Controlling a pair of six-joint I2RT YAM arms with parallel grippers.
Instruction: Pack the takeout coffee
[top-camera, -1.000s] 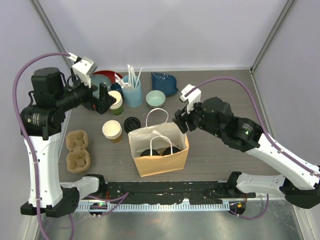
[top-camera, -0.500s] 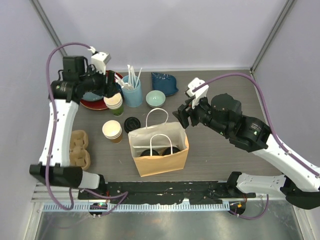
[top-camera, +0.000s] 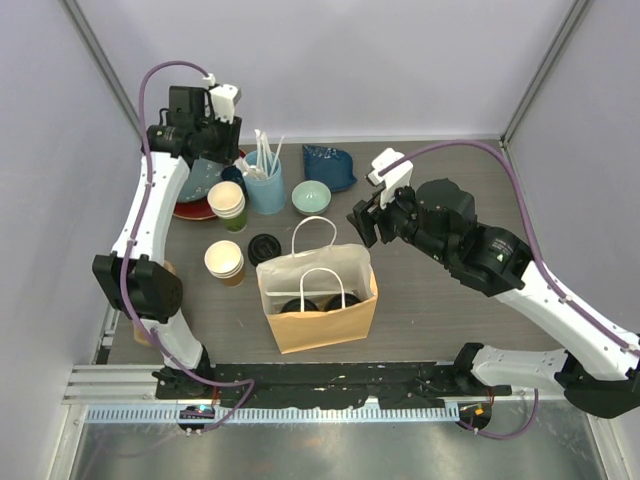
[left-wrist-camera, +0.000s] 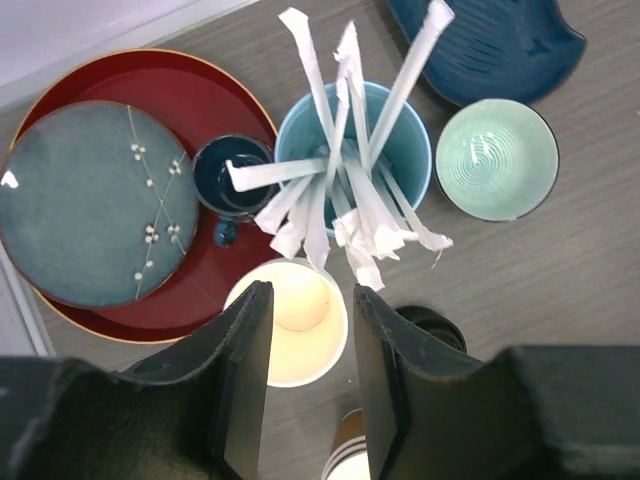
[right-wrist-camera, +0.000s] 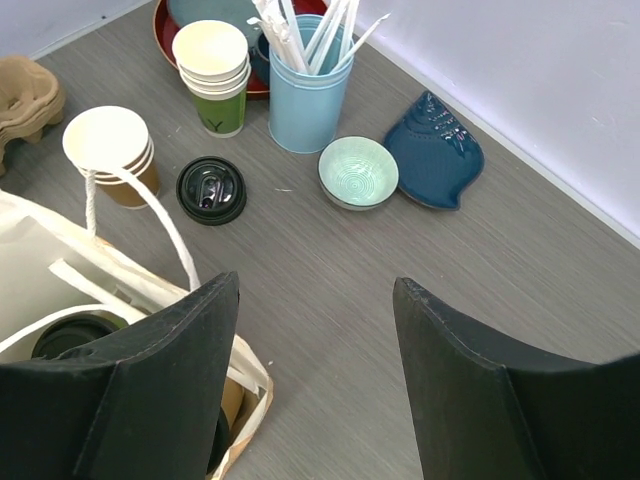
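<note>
The takeout coffee sits inside the brown paper bag (top-camera: 318, 322) at the table's middle. Two black lids (top-camera: 304, 304) show side by side at the bag's bottom, and one lid (right-wrist-camera: 72, 335) appears in the right wrist view. My left gripper (top-camera: 202, 152) hangs high over the back left. Its jaws (left-wrist-camera: 312, 296) stand partly open with nothing between them, far above a lidless green cup stack (left-wrist-camera: 290, 325). My right gripper (top-camera: 363, 226) hovers by the bag's far right corner, open (right-wrist-camera: 315, 290) and empty over bare table.
At the back stand a blue cup of wrapped straws (top-camera: 264, 180), a mint bowl (top-camera: 311, 197), a dark blue leaf dish (top-camera: 328, 165) and a red tray (top-camera: 190, 208) holding a blue plate (left-wrist-camera: 90, 200). A brown cup stack (top-camera: 224, 261), a loose black lid (top-camera: 264, 247) and a cardboard carrier (top-camera: 157, 300) lie left of the bag.
My left arm has swung down and back to high above the green cup stack, its jaws narrowing. The right gripper shifted slightly toward the back.
</note>
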